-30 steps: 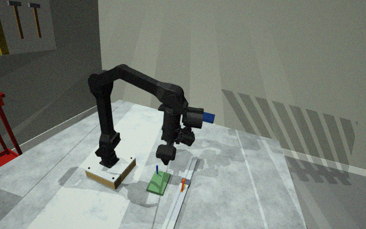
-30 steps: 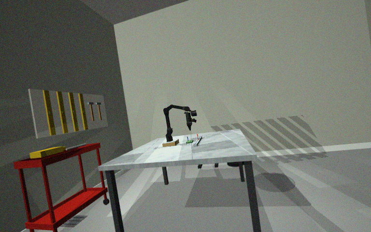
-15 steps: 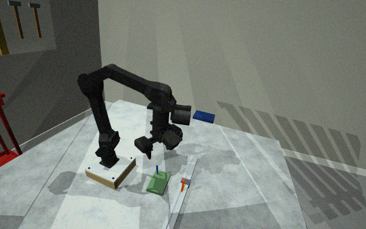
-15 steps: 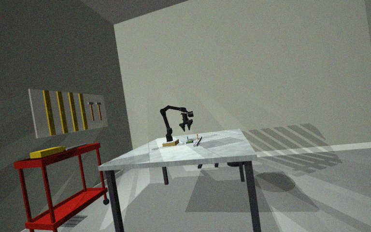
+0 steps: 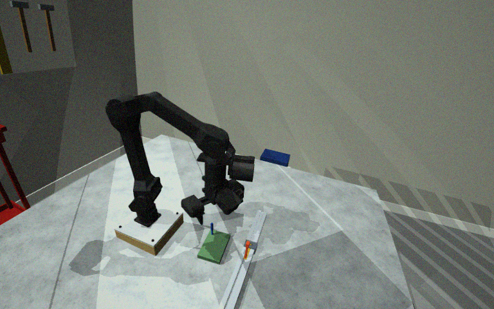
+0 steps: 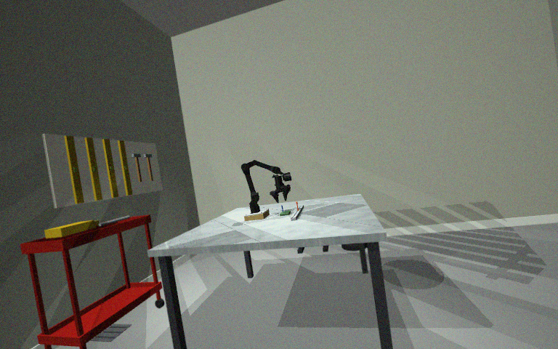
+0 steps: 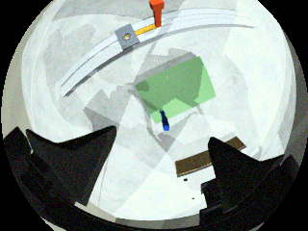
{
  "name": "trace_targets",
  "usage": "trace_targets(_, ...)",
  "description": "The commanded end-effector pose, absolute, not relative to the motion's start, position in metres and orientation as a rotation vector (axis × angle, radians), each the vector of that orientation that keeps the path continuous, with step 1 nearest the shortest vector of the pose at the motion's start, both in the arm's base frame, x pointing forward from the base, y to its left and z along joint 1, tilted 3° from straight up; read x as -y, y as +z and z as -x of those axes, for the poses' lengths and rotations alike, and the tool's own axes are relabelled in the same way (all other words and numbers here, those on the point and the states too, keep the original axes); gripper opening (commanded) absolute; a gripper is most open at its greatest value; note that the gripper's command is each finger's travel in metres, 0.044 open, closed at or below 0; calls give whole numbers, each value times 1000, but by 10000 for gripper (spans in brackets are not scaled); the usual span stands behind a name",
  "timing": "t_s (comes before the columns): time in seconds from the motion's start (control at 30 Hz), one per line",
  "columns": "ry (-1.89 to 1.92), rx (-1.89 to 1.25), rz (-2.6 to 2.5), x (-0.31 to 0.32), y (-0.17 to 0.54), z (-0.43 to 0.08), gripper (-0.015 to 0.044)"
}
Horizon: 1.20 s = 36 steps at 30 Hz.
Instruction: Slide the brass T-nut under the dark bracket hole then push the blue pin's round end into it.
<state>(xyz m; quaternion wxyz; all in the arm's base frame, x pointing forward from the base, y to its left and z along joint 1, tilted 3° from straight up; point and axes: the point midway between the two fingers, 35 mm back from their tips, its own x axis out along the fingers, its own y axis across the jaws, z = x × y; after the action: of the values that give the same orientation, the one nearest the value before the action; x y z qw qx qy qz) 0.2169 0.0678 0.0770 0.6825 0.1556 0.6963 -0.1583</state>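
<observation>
- Fingers (image 5: 193, 205) (image 6: 286, 191) wide apart, released, nothing between them. They hang above the counter (image 5: 316, 288) (image 6: 263, 243) (image 7: 245, 72), pointing down.
- Brass T-nut (image 5: 246, 253) (image 7: 145, 31) at the aluminum rail (image 5: 233, 282) (image 6: 294, 215) (image 7: 86, 69), appears to sit in its slot, brass strip reaching the bracket's edge. Can't tell if it's fully flat under the lips.
- Orange handle (image 5: 247, 244) (image 6: 296, 206) (image 7: 158, 14) sticks up from the nut's end away from the bracket.
- Bracket (image 5: 251, 244) (image 7: 122, 42) sits across the rail, hole visible in wrist view, yellowish tint inside it.
- Blue pin (image 5: 211, 228) (image 6: 282, 208) (image 7: 165, 121) stands upright at one end of the green tray (image 5: 214, 248) (image 6: 284, 213) (image 7: 175, 89); not in the bracket hole.
- Tray lies between the rail and the arm's base block (image 5: 169, 233) (image 6: 256, 215) (image 7: 193, 164), apart from both.
- In wrist view, pin shows between the two fingers but below them, not gripped.
- Blue box (image 5: 274, 158) near the counter's far edge, top view.
- Red cart (image 6: 65, 243) left of the counter in exterior view, yellow item (image 6: 70, 229) on top.
</observation>
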Motion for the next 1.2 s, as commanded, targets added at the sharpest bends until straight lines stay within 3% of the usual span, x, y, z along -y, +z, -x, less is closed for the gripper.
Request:
trace_targets(0.0, -363, -1572, -351, -67, 57, -212, 440)
trace_targets(1.17, -364, -1572, -351, -67, 7, -210, 440)
